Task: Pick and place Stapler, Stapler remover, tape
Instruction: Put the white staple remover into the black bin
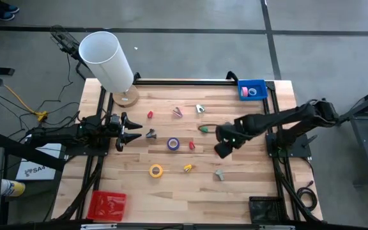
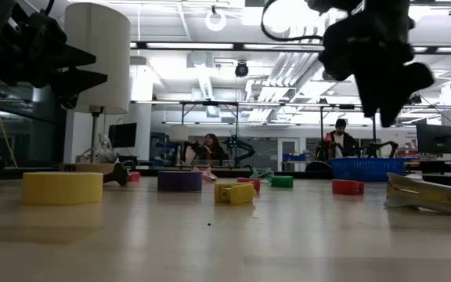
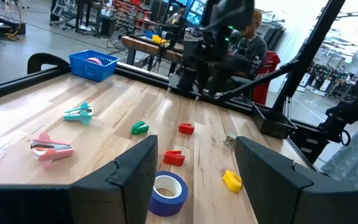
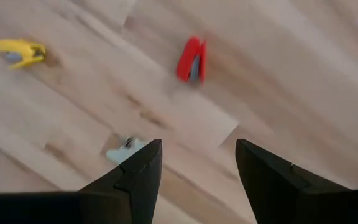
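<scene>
Small office things lie scattered on the wooden table [image 1: 248, 185]. Among them are a pink stapler [image 1: 177, 112] remover, a pale teal stapler [image 1: 200, 108] remover, a purple-blue tape roll [image 1: 173, 144] and a yellow tape roll [image 1: 156, 170]. There are also red [image 1: 191, 145], yellow [image 1: 188, 168] and green [image 1: 204, 128] staplers and a grey [image 1: 219, 173] item. My right gripper [image 1: 221, 150] hangs open over the table's middle right, pointing steeply down. Below it show the red stapler [image 4: 191, 59], the yellow one [image 4: 20, 51] and the grey item [image 4: 124, 151]. My left gripper [image 1: 123, 131] waits open and level at the left edge, with the tape roll [image 3: 168, 193] ahead of it.
A blue basket [image 1: 252, 89] at the far right corner holds a pink tape roll. A red tray [image 1: 107, 206] sits at the near left, a black basket [image 1: 265, 209] at the near right. A white lamp [image 1: 107, 61] stands at the far left. People sit beyond the table.
</scene>
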